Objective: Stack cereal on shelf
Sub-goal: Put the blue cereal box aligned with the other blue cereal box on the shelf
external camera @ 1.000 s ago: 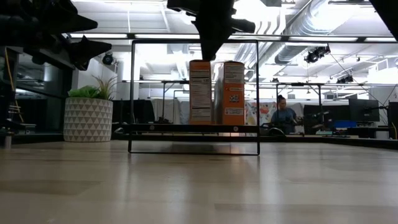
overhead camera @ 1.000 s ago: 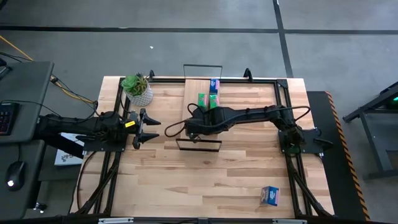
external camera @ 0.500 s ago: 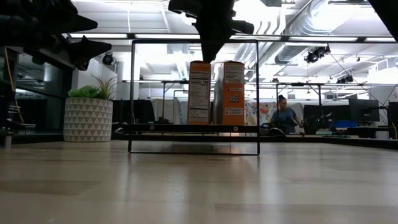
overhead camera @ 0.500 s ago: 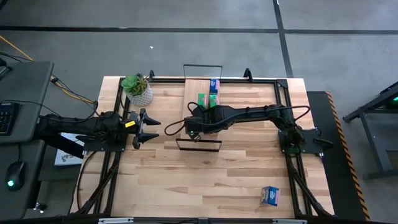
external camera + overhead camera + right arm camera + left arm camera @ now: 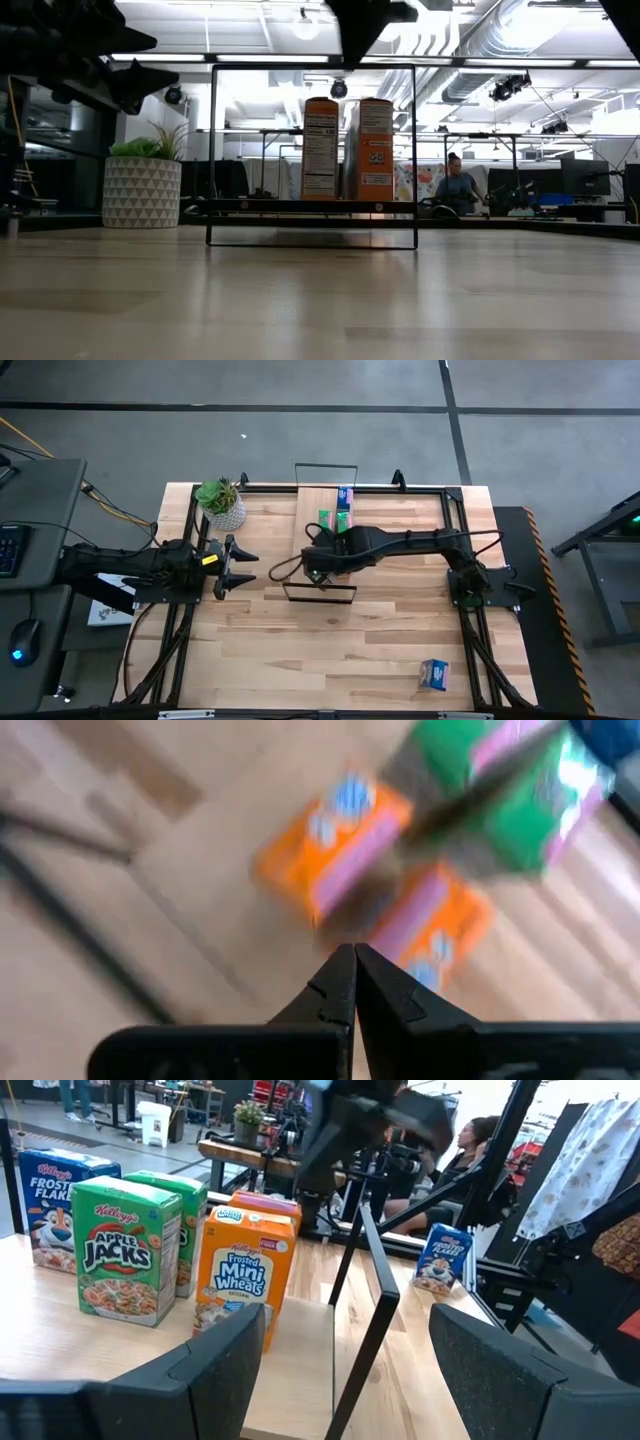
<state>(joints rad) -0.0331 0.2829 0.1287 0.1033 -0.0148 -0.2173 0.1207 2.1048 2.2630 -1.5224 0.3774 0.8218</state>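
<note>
Five cereal boxes stood on the shelf, under and just ahead of the right pincer: two orange Mini-Wheats boxes side by side at the near end, two green Apple Jacks boxes beyond them, and a blue Frosted Flakes box at the far end. The right pincer hovered above the orange pair, tips pressed together, holding nothing. The sixth box, a second blue Frosted Flakes, lay on the desk well away from that pincer, near the front right corner. The left pincer waited beside the shelf's near end, fingers spread apart and empty, with a potted plant close by. Judged nearly done: five placed, one blue box left to fetch and set on the shelf.
</note>
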